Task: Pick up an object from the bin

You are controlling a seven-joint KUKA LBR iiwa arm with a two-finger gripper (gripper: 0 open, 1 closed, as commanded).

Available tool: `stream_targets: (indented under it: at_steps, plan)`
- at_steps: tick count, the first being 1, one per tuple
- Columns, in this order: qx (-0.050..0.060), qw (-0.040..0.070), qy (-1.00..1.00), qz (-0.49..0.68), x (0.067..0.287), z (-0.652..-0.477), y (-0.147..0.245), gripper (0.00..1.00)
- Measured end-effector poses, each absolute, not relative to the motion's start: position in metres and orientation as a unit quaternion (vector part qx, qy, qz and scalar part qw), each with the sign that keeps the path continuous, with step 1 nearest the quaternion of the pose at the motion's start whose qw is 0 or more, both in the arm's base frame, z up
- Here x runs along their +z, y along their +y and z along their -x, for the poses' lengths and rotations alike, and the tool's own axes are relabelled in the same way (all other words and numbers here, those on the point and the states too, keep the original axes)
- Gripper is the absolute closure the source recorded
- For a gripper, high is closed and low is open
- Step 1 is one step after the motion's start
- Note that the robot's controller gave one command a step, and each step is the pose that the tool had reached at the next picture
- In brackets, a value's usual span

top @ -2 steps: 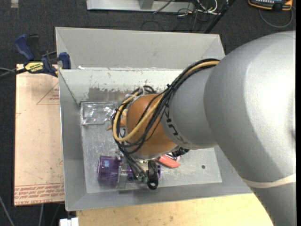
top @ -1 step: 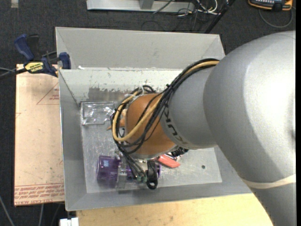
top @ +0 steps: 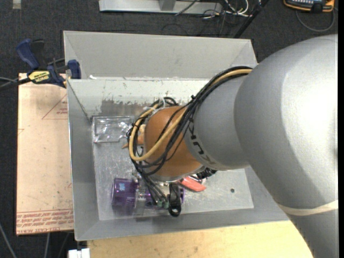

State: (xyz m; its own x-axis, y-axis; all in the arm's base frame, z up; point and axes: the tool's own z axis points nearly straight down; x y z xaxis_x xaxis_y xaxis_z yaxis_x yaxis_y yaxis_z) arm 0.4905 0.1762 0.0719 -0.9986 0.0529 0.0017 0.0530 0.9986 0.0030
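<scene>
Arm (top: 258, 122) low over purple cylinder (top: 122, 193), bin's (top: 80, 160) lower-left corner.

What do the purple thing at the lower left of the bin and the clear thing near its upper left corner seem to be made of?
The purple thing: probably plastic, glossy and slightly see-through, with bright glints. The clear thing: likely thin transparent plastic, perhaps packaging; the grey bin floor shows through it and its edges shine.
</scene>
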Motion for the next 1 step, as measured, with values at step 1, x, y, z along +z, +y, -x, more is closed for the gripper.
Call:
stream_targets:
  at_steps: [1]
  plan:
    - [0.0, 0.004, -1.0, 0.027, 0.0862, -0.4889, 0.1755, 1.0]
